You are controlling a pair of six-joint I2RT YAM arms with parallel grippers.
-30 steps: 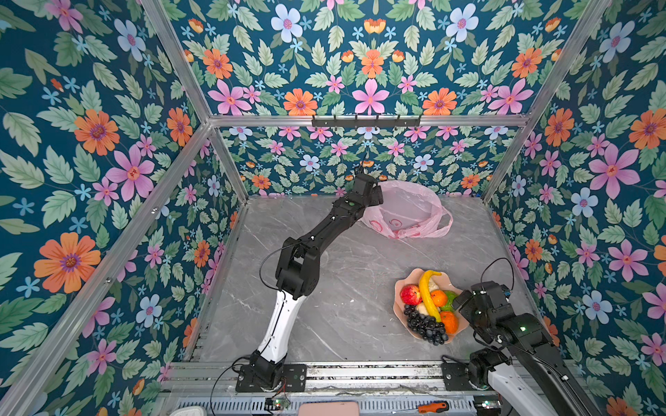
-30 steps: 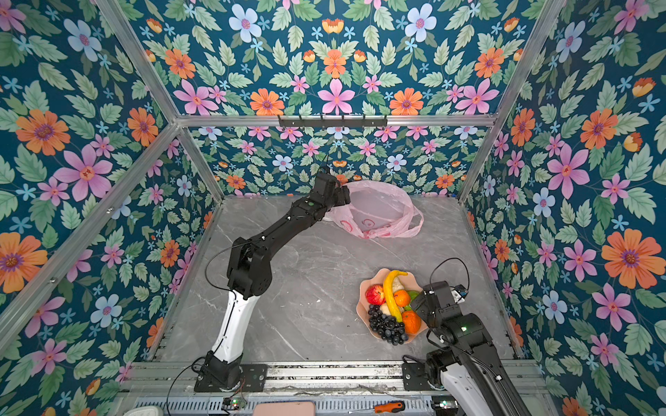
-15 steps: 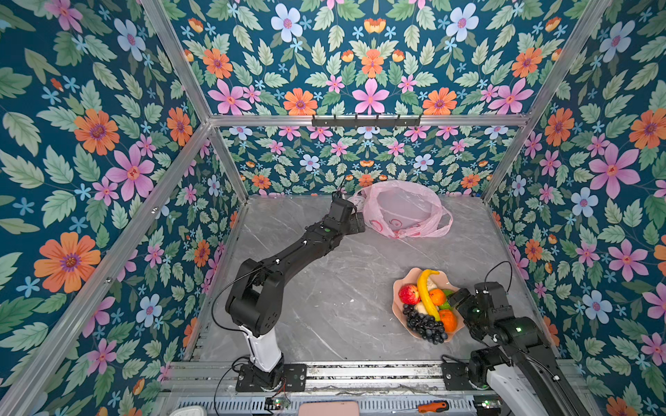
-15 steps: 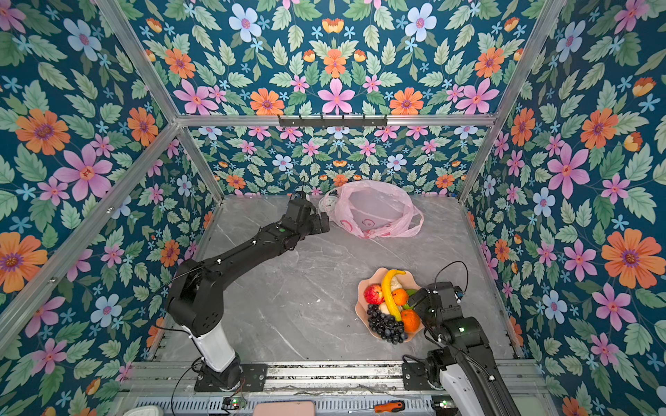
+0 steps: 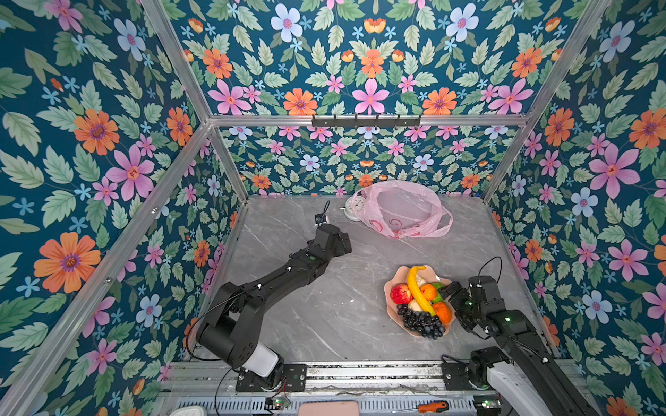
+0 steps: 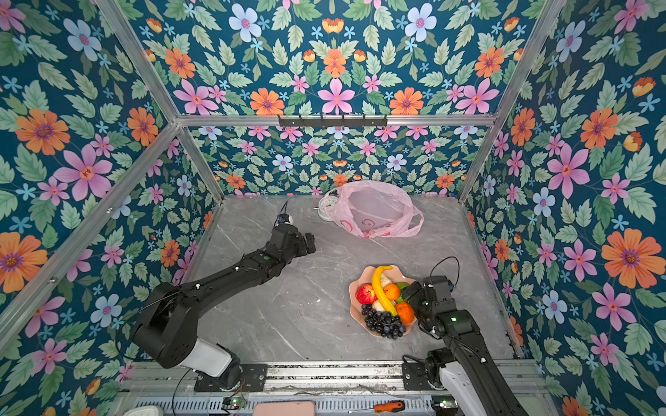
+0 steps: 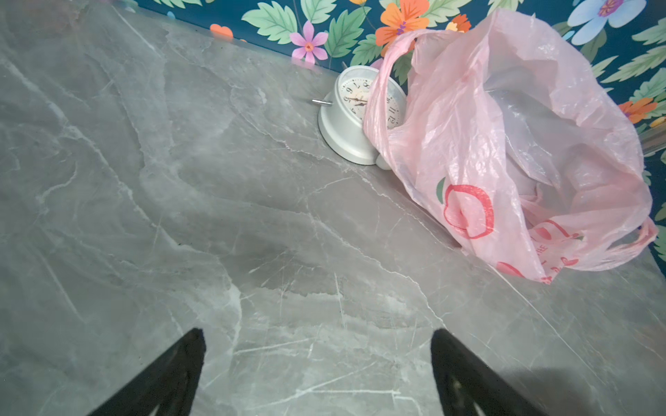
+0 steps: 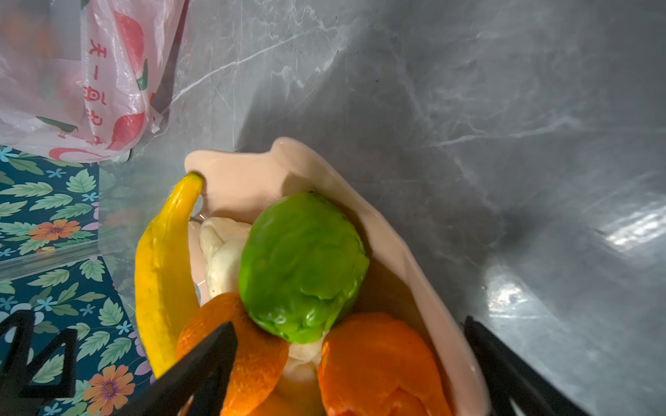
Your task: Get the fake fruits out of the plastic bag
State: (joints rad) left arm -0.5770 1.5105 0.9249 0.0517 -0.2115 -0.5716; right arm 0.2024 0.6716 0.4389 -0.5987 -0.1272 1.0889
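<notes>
We judge the bag light, limp and slippery, best pinched at a handle; our left tool and right tool stand apart, empty.

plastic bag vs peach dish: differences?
Contents: the plastic bag shows no fruit through its film; the dish is heaped with the fake fruits.
Material: the bag is thin, crinkled, translucent pink; the dish is smooth, opaque peach.
Place: the bag lies by the back wall, touching a white clock; the dish sits by the right gripper.
Shared: both rest on the table.
</notes>
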